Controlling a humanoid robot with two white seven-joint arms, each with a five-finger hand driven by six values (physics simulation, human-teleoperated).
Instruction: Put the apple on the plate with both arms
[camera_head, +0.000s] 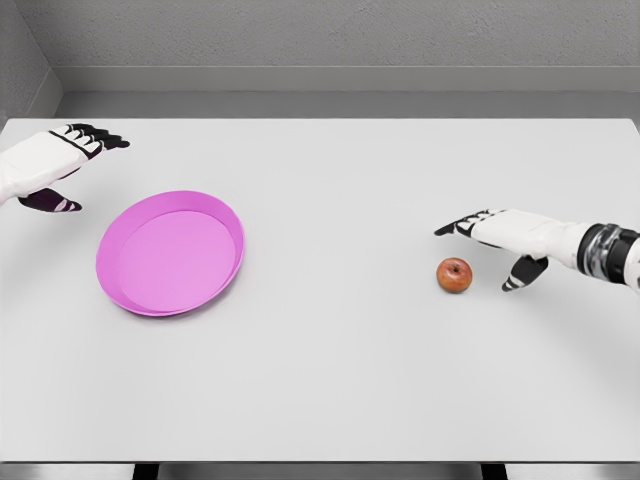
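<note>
One small round red apple (454, 274) with a yellowish patch lies on the white table (340, 380), well right of one empty magenta oval plate (171, 252). The right hand (503, 243) hovers just beside it, fingers spread, holding nothing. The left hand (60, 162) is likewise relaxed.

White table (360, 380), grey wall (340, 35) behind

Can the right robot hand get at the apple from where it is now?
Probably yes. The right robot hand is open just beside the apple, and nothing on the table sits between them; the plate lies far off to the left.
</note>
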